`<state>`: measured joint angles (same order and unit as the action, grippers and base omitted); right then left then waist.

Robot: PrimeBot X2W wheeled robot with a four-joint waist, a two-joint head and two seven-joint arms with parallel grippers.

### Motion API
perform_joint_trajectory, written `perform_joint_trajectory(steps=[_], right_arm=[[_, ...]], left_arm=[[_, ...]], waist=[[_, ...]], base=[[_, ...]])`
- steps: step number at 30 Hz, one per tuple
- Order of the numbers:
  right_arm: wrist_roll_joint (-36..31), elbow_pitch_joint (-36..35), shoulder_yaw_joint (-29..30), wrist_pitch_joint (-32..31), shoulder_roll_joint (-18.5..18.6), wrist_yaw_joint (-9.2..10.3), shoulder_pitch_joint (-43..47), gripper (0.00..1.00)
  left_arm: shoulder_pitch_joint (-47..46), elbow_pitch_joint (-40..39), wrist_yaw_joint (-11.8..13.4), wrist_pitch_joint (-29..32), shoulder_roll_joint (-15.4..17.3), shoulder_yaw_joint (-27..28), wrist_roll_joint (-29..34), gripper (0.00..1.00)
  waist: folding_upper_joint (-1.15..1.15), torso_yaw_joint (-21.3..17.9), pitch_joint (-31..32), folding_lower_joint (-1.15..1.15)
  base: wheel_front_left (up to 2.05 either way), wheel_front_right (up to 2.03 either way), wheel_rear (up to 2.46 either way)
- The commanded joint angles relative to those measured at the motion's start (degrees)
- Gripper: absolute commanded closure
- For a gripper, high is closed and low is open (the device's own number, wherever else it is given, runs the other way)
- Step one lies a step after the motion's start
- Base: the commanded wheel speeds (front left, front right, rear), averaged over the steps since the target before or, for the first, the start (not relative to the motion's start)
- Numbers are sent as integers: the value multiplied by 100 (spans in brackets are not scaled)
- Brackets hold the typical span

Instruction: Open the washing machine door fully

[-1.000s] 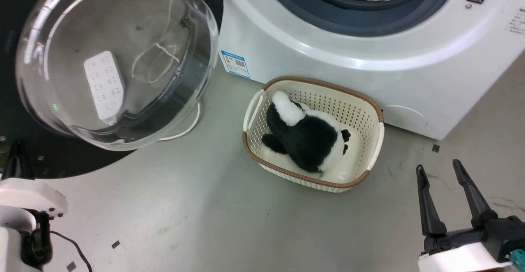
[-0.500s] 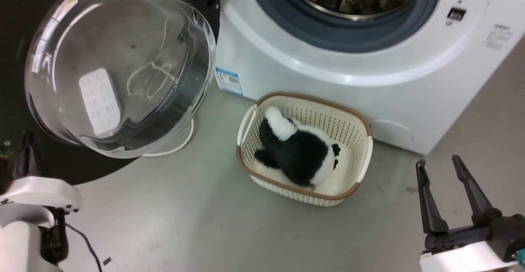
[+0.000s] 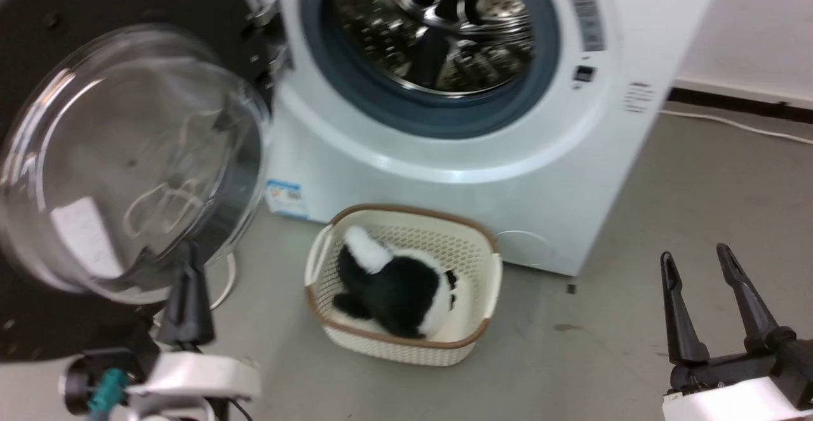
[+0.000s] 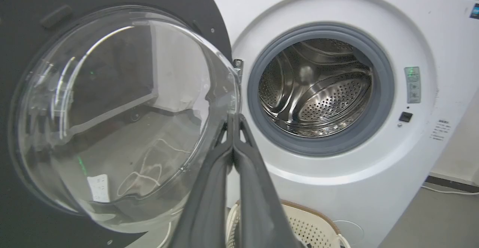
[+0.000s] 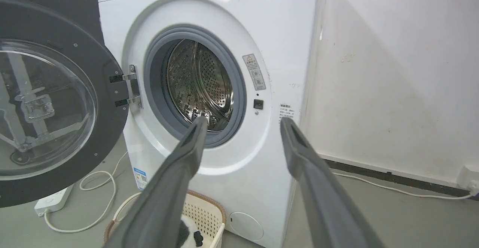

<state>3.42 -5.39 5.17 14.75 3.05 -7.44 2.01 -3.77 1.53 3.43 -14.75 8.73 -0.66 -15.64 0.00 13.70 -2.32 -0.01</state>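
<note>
Left gripper (image 4: 234, 118), fingers (image 4: 209, 188) pressed together on nothing, points at the hinge-side edge of the washing machine door (image 4: 112, 121), and whether the tips touch the glass I cannot tell; the right gripper (image 3: 695, 254) is spread wide, empty, well apart from the white machine body (image 5: 224, 8). The door stands swung far out to the left of the steel drum (image 5: 194, 87), its glass bowl (image 3: 127, 154) turned to the room and the grey seal (image 4: 322, 146) wholly uncovered, so I judge the opening done or almost done. At most a last small swing remains, and the laundry basket (image 3: 406, 340) with the plush toy (image 3: 394, 287) lies clear of the door's path.
</note>
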Motion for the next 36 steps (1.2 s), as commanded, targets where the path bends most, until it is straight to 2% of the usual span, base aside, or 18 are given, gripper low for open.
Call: perform_joint_trajectory(steps=[1, 2, 3, 4, 5, 7, 13, 24, 36], right_arm=[[29, -12, 3, 25, -16, -5, 72, 0], [36, -12, 5, 25, -16, -5, 95, 0], [44, -9, 12, 25, -16, -5, 118, 0], [55, 1, 26, 25, -16, -5, 139, 0], [68, 19, 41, 25, -16, -5, 163, 0], [129, 126, 56, 25, -16, -5, 268, 0], [181, 239, 37, 25, -17, -5, 391, 0], [220, 339, -53, 25, -17, -5, 401, 0], [226, 398, -86, 25, -17, -5, 389, 0]], left_arm=[[133, -40, -14, -24, -54, -41, 47, 100], [196, -46, -30, -24, -88, -90, 64, 100], [257, -36, -42, -24, -113, -148, 91, 74], [303, -39, -28, -24, -132, -196, 148, 10], [344, -51, -11, -24, -152, -240, 214, 0], [535, 32, -27, -24, -244, -457, 360, 0], [699, 10, 77, -25, -386, -695, 517, 0], [710, 329, 148, -25, -401, -749, 716, 0], [645, 396, 94, -25, -414, -731, 794, 0]], waist=[[0, -273, 157, 1], [0, -347, 177, 1], [0, -415, 191, 1], [0, -479, 201, 1], [0, -545, 216, 1], [0, -766, 266, 1], [0, -912, 272, 1], [0, -985, 229, 1], [0, -933, 248, 1]], base=[[0, 0, 0], [0, 0, 0], [0, 0, 0], [0, 0, 0], [0, 0, 0], [0, 0, 0], [0, 0, 0], [0, 0, 0], [0, 0, 0]])
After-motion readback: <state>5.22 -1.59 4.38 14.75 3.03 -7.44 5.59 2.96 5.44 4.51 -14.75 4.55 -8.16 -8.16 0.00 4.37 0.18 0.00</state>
